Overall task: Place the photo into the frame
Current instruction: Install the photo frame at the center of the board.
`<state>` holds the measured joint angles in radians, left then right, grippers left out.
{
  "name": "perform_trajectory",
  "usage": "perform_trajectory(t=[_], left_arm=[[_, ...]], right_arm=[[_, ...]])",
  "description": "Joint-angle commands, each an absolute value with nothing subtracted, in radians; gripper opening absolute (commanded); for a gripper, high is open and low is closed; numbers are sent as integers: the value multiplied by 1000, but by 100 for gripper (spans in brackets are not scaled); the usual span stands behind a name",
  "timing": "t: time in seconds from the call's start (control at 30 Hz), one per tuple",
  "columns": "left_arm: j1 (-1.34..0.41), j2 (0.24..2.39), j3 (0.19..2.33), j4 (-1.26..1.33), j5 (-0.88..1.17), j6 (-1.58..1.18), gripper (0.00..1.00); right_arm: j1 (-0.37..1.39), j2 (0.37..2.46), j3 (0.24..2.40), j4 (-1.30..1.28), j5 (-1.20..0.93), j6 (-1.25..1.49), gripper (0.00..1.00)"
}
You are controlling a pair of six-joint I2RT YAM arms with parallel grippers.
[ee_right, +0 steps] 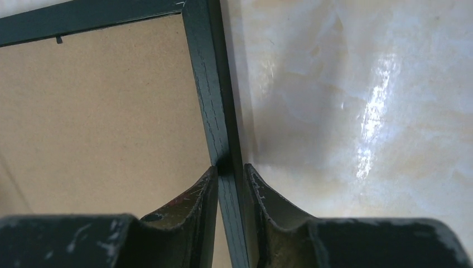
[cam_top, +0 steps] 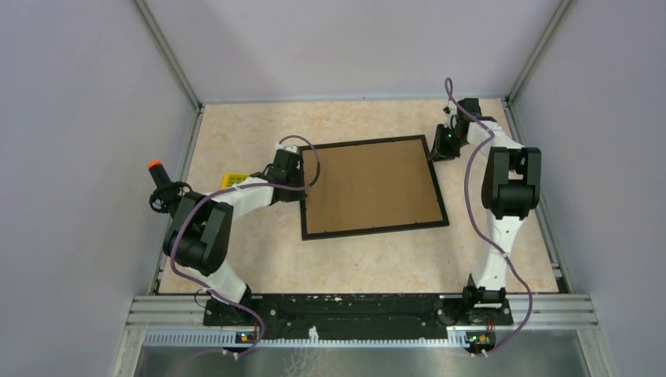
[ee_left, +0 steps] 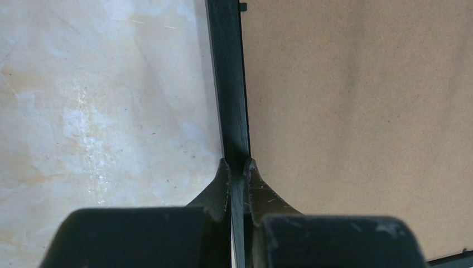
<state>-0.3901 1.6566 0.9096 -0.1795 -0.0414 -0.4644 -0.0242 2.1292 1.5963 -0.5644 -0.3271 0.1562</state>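
The black frame [cam_top: 377, 228] lies flat mid-table, its opening filled by a plain brown backing board [cam_top: 369, 187]. The photo is not visible in any view. My left gripper [cam_top: 301, 169] is shut on the frame's left rail [ee_left: 228, 84], one finger on the table side and one over the brown board [ee_left: 357, 111]; its tips show in the left wrist view [ee_left: 237, 163]. My right gripper [cam_top: 437, 149] is opening at the right rail [ee_right: 209, 95] near the far right corner; its tips show in the right wrist view [ee_right: 230, 167], beside the board [ee_right: 100, 106].
A small yellow object [cam_top: 232, 180] lies on the table left of the frame, by the left arm. A black item with an orange tip [cam_top: 155, 167] stands at the table's left edge. Grey walls enclose the table on three sides.
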Motion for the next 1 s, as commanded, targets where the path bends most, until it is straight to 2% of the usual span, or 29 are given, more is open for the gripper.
perform_trajectory(t=[0.0, 0.4, 0.7, 0.83, 0.97], left_arm=[[-411, 1726, 881, -209, 79, -469, 0], [-410, 1731, 882, -210, 82, -466, 0], [-410, 1729, 881, -208, 80, -468, 0], [-408, 1729, 879, -210, 76, -469, 0], [-408, 1727, 881, -218, 63, -479, 0]], right_arm=[[55, 2253, 1634, -654, -223, 62, 25], [142, 2374, 1762, -796, -111, 30, 32], [251, 2456, 1940, -941, 69, 52, 36], [254, 2351, 2006, -954, 57, 76, 42], [253, 2121, 1985, -919, 55, 138, 53]])
